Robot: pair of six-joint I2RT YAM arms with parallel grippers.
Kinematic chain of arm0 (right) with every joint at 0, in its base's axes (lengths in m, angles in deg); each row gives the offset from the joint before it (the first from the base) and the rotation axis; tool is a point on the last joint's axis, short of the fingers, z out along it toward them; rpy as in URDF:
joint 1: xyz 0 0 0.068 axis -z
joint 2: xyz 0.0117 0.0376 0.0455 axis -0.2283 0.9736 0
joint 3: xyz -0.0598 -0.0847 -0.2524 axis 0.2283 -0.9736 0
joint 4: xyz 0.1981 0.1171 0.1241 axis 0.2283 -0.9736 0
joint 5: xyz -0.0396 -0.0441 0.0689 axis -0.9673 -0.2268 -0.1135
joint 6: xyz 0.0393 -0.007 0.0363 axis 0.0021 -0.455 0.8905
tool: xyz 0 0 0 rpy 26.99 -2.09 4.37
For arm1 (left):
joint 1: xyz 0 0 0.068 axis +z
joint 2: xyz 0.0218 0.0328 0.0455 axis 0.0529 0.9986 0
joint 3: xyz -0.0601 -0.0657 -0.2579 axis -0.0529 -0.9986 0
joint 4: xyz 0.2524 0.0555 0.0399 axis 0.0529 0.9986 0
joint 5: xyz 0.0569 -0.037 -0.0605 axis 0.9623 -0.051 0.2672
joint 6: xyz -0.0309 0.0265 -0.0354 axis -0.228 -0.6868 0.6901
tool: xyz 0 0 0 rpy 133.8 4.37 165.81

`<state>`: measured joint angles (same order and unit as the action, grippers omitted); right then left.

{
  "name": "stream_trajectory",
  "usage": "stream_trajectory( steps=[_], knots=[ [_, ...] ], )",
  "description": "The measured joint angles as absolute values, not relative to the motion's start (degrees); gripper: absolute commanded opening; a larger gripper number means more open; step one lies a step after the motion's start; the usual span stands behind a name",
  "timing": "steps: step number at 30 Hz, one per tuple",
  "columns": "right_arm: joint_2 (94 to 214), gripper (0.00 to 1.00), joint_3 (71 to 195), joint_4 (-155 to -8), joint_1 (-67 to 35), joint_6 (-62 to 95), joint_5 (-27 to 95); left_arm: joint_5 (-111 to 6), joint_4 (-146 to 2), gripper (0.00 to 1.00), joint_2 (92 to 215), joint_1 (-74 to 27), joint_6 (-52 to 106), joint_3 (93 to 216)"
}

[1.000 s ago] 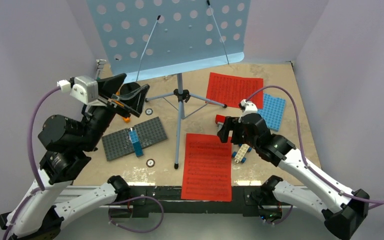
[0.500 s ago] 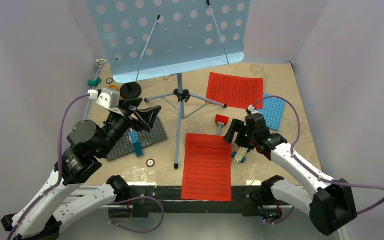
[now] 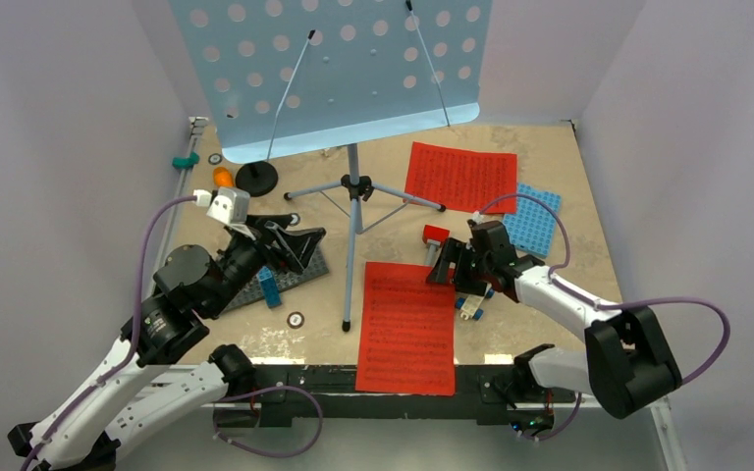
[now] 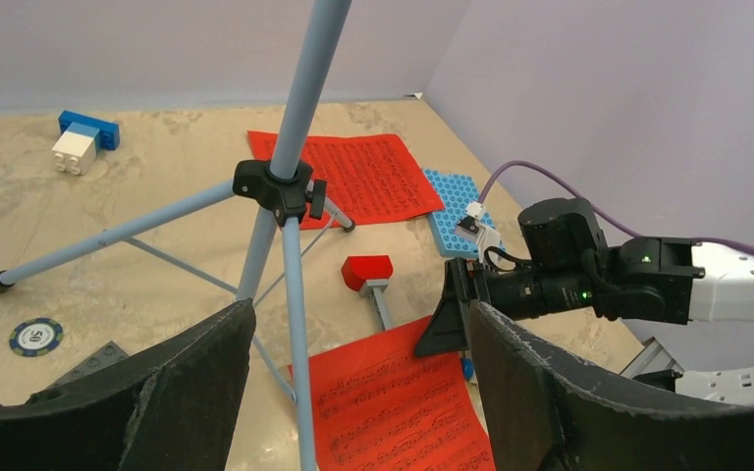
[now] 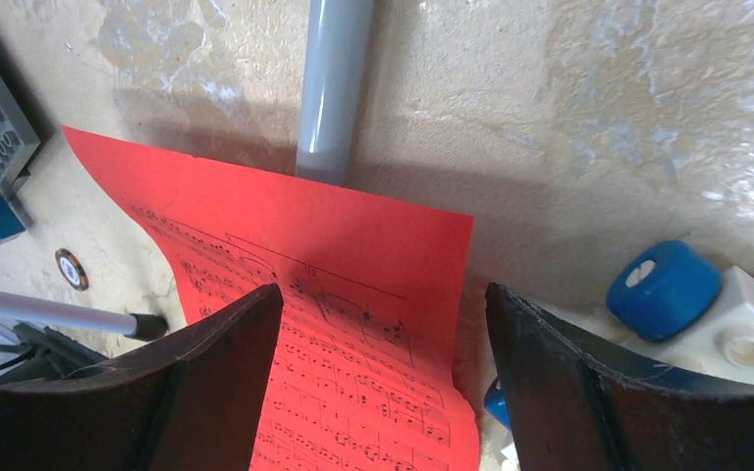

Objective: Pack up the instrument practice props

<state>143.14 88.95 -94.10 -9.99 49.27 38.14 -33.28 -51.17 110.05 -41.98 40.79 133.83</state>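
The pale-blue perforated music stand [image 3: 339,69] stands at the back on its grey tripod [image 3: 355,184]. One red sheet-music page [image 3: 407,329] lies at the front middle, another [image 3: 461,177] at the back right. The orange microphone [image 3: 223,177] lies beside the black round mic-stand base [image 3: 256,179]. My left gripper [image 3: 295,243] is open and empty, left of the tripod, which stands ahead of its jaws in the left wrist view [image 4: 285,186]. My right gripper [image 3: 449,267] is open, low over the near page's top right corner [image 5: 334,294].
A grey studded plate [image 3: 275,270] with a blue brick lies under my left gripper. A blue plate [image 3: 535,218], the red-headed hammer [image 3: 436,235] and loose bricks [image 3: 469,306] surround my right gripper. Poker chips [image 3: 296,318] lie on the table. Walls close three sides.
My left arm has come down and swung right from the mic stand toward the tripod. My right gripper has dropped low onto the near red page's corner.
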Motion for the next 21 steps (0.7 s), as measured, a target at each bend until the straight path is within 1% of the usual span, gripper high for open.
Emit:
stream_trajectory(
  steps=[3,5,9,14,16,21],
  knots=[
    [144.86,0.71,88.93,-92.50,-9.99,49.27,39.58,-33.43,-50.95,0.82,110.01,-41.98,41.43,133.15],
    [145.21,0.63,88.69,-91.24,-9.99,49.27,40.74,-33.43,-50.84,0.82,109.92,-41.98,41.65,132.91],
    [145.30,0.38,88.14,-88.50,-9.99,49.12,42.90,-33.54,-50.88,0.82,109.72,-41.98,41.69,132.45],
    [144.71,0.13,87.33,-86.47,-9.99,49.29,45.11,-33.61,-50.86,0.81,109.72,-41.98,41.76,132.02],
    [143.44,0.00,87.07,-86.45,-9.99,49.29,45.55,-33.61,-50.86,0.81,109.68,-41.98,41.84,132.02],
    [135.25,0.00,87.13,-89.29,-9.99,49.33,45.35,-33.61,-50.86,0.81,109.55,-41.98,42.06,132.02]
  ],
)
